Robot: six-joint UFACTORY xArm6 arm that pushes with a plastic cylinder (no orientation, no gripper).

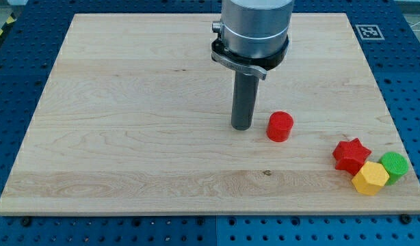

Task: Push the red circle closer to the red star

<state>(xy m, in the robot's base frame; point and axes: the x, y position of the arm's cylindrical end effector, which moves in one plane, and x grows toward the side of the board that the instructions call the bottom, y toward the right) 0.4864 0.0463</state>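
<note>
A red circle block [280, 126] sits on the wooden board right of centre. A red star block [351, 154] lies near the board's lower right corner, well apart from the circle, down and to the view's right of it. My tip [241, 128] rests on the board just to the left of the red circle, with a small gap between them. The dark rod rises from the tip to the grey arm body at the view's top.
A yellow hexagon block [370, 179] touches the red star's lower right side. A green round block [395, 165] sits against the yellow one by the board's right edge [401, 147]. A blue perforated table surrounds the board.
</note>
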